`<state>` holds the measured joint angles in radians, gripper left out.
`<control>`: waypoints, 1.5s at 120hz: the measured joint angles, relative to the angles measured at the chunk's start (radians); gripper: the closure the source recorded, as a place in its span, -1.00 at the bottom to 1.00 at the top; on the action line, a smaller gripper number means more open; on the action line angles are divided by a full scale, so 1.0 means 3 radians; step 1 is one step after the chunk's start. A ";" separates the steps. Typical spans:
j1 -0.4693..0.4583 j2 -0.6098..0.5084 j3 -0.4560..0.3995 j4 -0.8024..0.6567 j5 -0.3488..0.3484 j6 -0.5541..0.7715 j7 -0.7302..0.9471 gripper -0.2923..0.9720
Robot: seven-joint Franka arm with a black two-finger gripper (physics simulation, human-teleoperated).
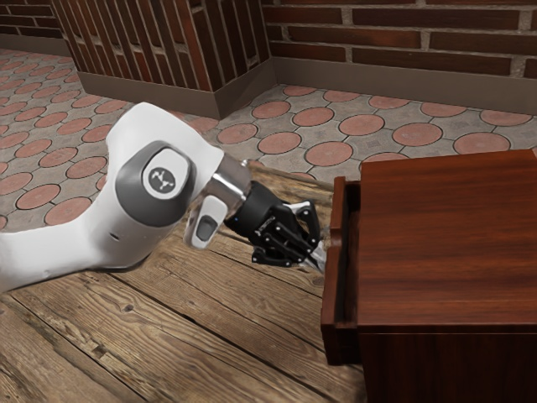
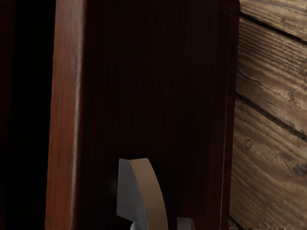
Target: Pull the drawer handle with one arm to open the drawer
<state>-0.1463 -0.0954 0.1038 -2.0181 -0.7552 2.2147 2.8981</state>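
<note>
Your hand point(image 1: 315, 251) is right up against the front of the drawer point(image 1: 337, 277), at the handle point(image 2: 141, 191). You cannot tell whether it is pinching the handle. The drawer stands slightly out of the cabinet point(image 1: 445, 252) and faces the exterior view's left. Its front runs from far to near over the counter point(image 1: 168, 336).

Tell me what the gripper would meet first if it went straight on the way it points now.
The drawer front, probably at its handle: the gripper points right at that panel from close by, though the exact gap is unclear.
</note>
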 joint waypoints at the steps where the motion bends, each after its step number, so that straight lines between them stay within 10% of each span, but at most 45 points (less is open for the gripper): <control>1: 0.0010 -0.0016 0.0000 -0.0014 0.0005 0.0001 0.0000 0.69; 180: 0.0422 -0.0901 0.0320 -0.0803 0.0636 0.0015 0.0001 0.62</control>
<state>-0.0197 -0.3657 0.1999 -2.2589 -0.5645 2.2192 2.8983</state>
